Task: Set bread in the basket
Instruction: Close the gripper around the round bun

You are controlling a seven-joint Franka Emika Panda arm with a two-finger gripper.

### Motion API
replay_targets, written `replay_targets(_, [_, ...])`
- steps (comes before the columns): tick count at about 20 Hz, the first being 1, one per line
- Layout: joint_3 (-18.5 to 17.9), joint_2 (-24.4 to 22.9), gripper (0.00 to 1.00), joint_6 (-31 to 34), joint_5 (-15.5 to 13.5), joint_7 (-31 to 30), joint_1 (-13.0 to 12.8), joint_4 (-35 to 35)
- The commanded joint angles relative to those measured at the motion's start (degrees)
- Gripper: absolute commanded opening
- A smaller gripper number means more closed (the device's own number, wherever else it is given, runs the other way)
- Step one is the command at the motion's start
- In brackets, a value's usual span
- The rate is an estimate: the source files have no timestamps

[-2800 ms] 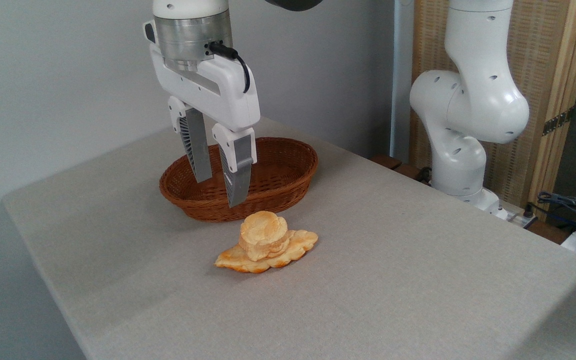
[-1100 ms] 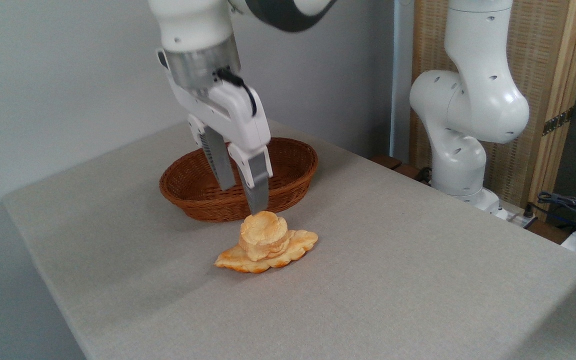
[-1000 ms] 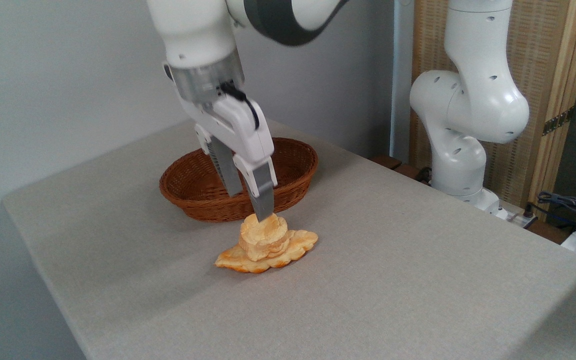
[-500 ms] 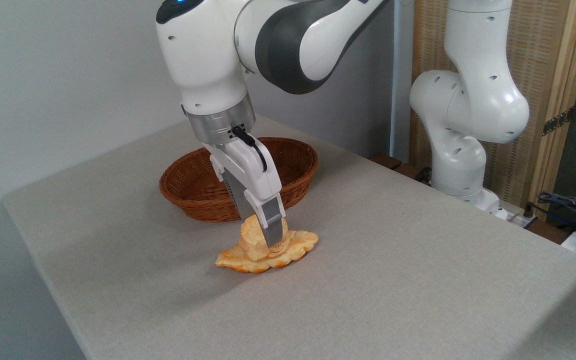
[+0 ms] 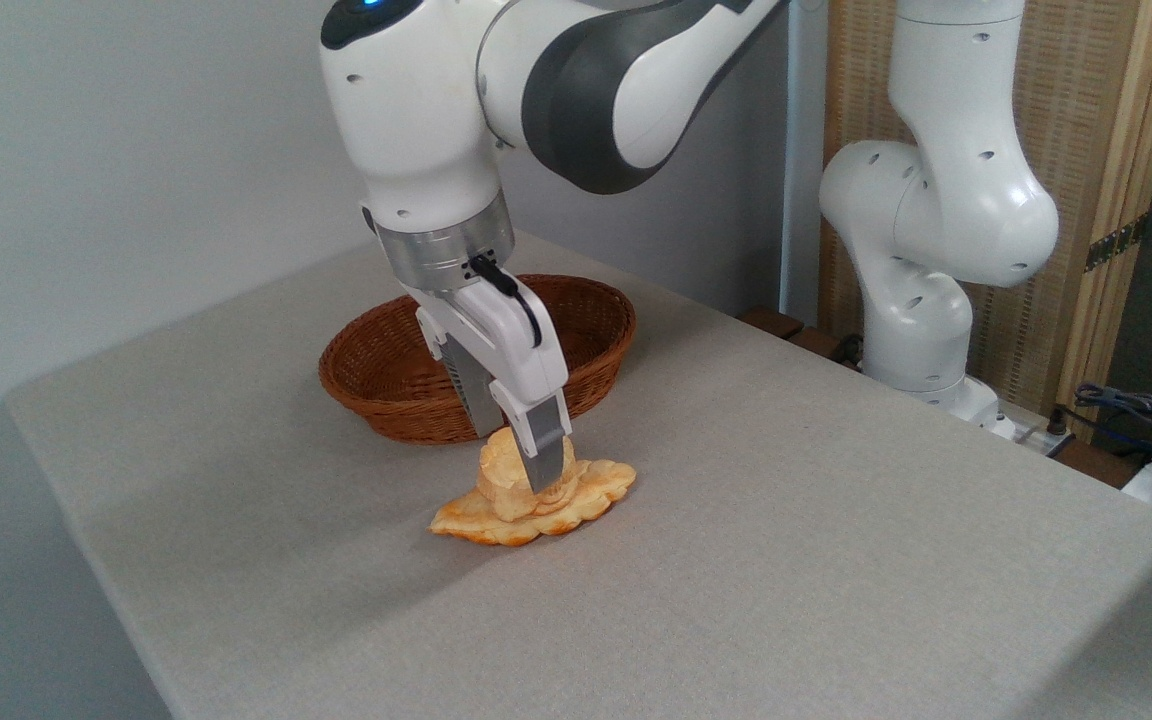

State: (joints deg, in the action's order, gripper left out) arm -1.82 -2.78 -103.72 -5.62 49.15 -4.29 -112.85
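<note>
We count two breads, one basket and one arm with one tool on the grey desk. The small round bun sits on top of the larger flat leaf-shaped bread, and both lie near the middle of the desk, just in front of the wicker basket, which stands toward the far edge. The basket holds nothing we can see.

The tool is tilted and lowered onto the bun. One grey finger stands at the bun's near right side; the other finger reaches down behind the bun and is mostly in view. The fingers stand wide open on either side of the bun, but we cannot tell whether they press it or have a gap left. The bun rests on the flat bread, not lifted.

We find no brand, label or readable writing anywhere. A small blue light glows on the top of the arm.
</note>
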Motion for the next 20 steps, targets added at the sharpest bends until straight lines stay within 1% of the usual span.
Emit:
replay_targets(1, [-1.26,-0.99,1.0,-0.43,-1.33,1.12,0.24,-0.18])
replay_targets(6, [-0.9,-0.47,1.0,-0.43,-1.41,1.12,0.07,-0.36])
replay_targets(9, [-0.9,-0.2,1.0,-0.43,-3.26,1.12,-0.37,-0.36])
replay_targets(14, [-0.9,0.23,1.0,-0.52,-3.26,1.12,-0.9,-0.36])
replay_targets(20, [-0.99,1.73,1.0,-0.61,-2.65,1.65,-0.9,-0.36])
